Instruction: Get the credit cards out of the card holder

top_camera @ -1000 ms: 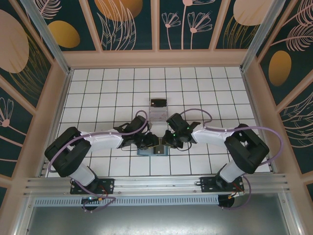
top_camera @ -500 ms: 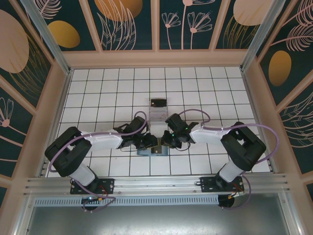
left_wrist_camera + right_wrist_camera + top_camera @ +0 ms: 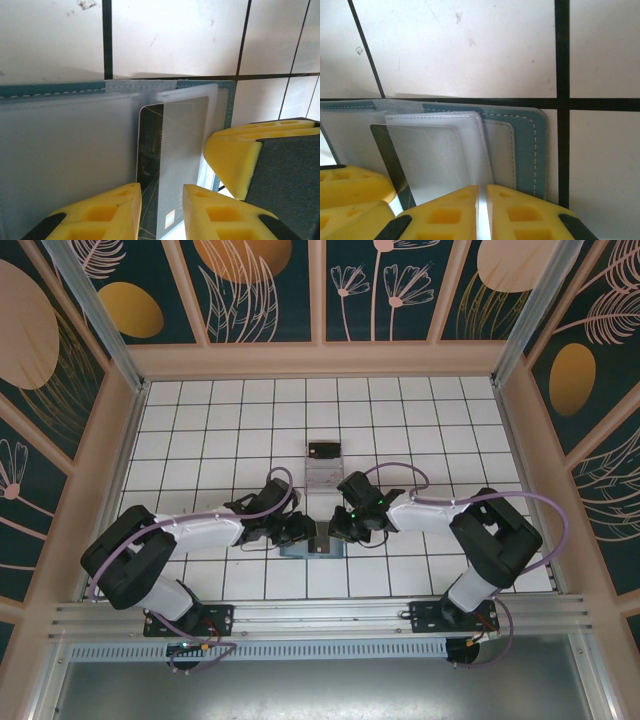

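Slippage is the chief risk, judging by how little of each thing is held. On the tiled desk (image 3: 200, 420), just in front of the two arm ends, the card holder (image 3: 313, 548) lies open and flat, teal edging round pale inner leaves. A black card (image 3: 172, 145) sits in a clear pocket towards the end where the right gripper (image 3: 481, 210) works; a yellowish card I cannot make out. The right fingers are pressed almost together on a thin pale sliver that looks like the near edge of that clear pocket, so they seem to pinch the holder's plastic rather than the card. The left gripper (image 3: 161, 215) has its fingers a little spread, the card's glossy face showing through the gap between them. Whether their pads touch the card is not clear. The two grippers are very close, with one right finger just beside the left pair in the left wrist view. A pull on the card could drag the whole holder along if the right pinch slides off the slick plastic. Being so near, the fingers could also knock one another and spoil both holds. A bite that takes pocket film together with the card would jam it rather than free it. A see-through box (image 3: 322, 477) stands just beyond the holder, apart from it.
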Motion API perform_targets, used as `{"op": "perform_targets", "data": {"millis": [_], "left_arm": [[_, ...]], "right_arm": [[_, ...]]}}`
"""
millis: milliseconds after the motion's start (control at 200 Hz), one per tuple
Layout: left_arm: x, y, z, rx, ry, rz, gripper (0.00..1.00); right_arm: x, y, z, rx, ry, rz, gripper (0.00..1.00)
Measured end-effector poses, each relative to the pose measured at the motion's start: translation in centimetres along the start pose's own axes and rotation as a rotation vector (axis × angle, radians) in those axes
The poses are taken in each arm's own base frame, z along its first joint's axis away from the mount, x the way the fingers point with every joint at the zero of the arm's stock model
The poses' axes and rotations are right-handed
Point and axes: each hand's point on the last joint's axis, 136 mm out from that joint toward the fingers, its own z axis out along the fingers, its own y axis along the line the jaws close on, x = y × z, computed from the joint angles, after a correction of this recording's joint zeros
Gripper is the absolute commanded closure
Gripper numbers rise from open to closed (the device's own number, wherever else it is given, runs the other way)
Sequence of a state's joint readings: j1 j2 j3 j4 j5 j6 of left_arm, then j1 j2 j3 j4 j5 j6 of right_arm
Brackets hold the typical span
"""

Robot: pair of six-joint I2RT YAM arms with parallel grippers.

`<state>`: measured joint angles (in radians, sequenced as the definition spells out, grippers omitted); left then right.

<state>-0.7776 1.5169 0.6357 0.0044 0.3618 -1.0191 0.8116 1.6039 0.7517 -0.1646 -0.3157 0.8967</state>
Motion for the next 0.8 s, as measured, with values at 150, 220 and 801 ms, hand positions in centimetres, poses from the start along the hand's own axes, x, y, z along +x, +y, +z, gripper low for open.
{"op": "perform_targets", "data": {"millis": [150, 220, 801], "left_arm": [[-0.04, 0.06, 0.07, -0.002, -0.002, 0.0, 0.7], [-0.05, 0.08, 0.07, -0.003, -0.002, 0.0, 0.7], [-0.11, 0.46, 0.08, -0.006, -0.004, -0.009, 0.73]], "right_arm": [[0.0, 0.01, 0.0, 0.0, 0.0, 0.0, 0.85], [0.0, 0.01, 0.0, 0.0, 0.0, 0.0, 0.85], [0.0, 0.01, -0.02, 0.001, 0.001, 0.0, 0.85]]}}
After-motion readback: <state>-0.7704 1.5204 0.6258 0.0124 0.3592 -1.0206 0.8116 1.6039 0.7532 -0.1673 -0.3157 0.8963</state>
